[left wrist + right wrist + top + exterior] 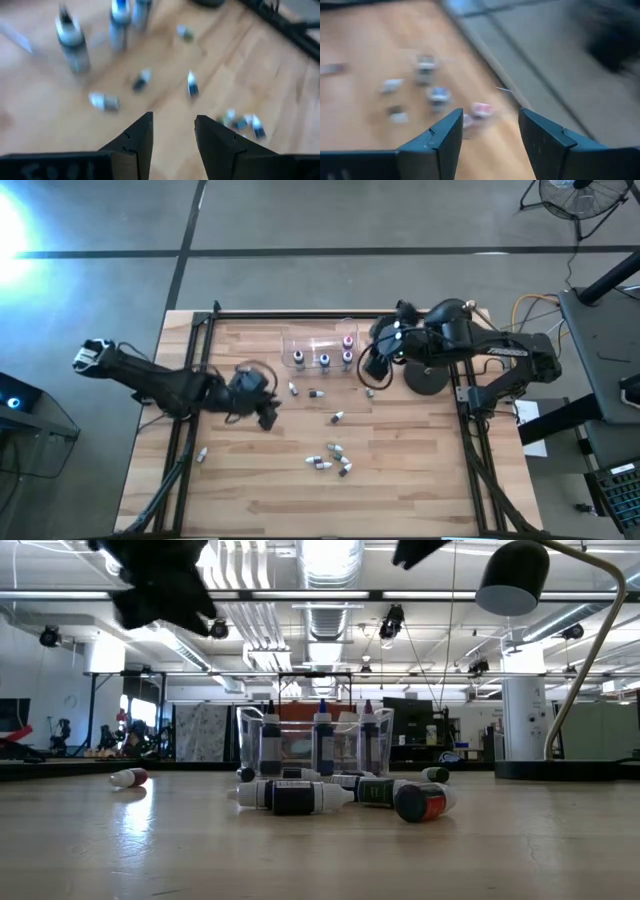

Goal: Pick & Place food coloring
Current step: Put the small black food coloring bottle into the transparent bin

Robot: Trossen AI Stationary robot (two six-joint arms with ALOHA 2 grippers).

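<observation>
Well, nearest lies a cluster of food coloring bottles (pixel 330 457) on their sides on the table (pixel 420 480); they look light, smooth, apt to roll, best pinched across the body. Further back, the left gripper (pixel 172 131) hangs with fingers apart, empty. Farthest, the right gripper (pixel 490 129), also apart and empty, hovers by the clear box (pixel 318 346) where bottles stand upright.

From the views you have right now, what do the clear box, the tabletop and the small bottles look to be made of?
Clear box: looks like glossy transparent plastic, since the room shows through its walls.
Tabletop: wood planks, with visible grain and seams and a light sheen.
Small bottles: probably plastic, with dark labelled bodies and pale caps; too small to be sure.
</observation>
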